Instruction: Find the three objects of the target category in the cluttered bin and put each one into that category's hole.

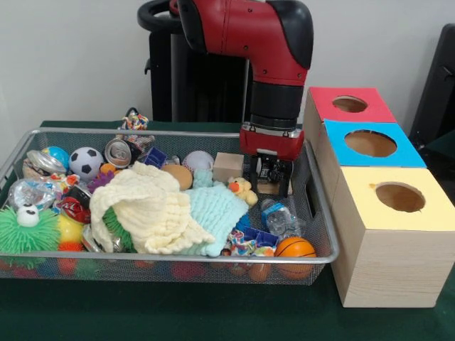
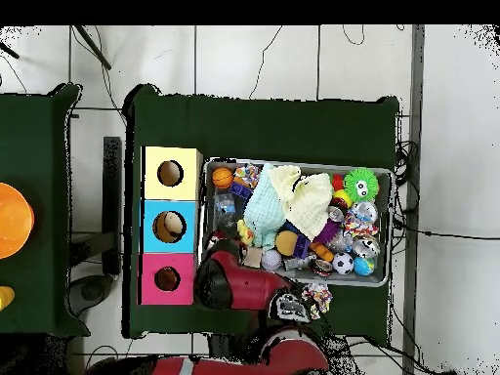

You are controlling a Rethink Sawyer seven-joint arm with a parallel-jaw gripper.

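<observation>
The gripper (image 1: pixel 271 186) hangs low at the bin's (image 1: pixel 178 259) two o'clock corner, and it is released. The target category is unclear, perhaps balls: the basketball (image 1: pixel 294 248) at five o'clock looks light, firm and prone to roll, best pinched across its middle. Two soft cloths (image 1: pixel 153 209) cover much clutter; the yellow (image 1: pixel 399 197), blue (image 1: pixel 370 143) and pink (image 1: pixel 350 104) holes look empty.
</observation>
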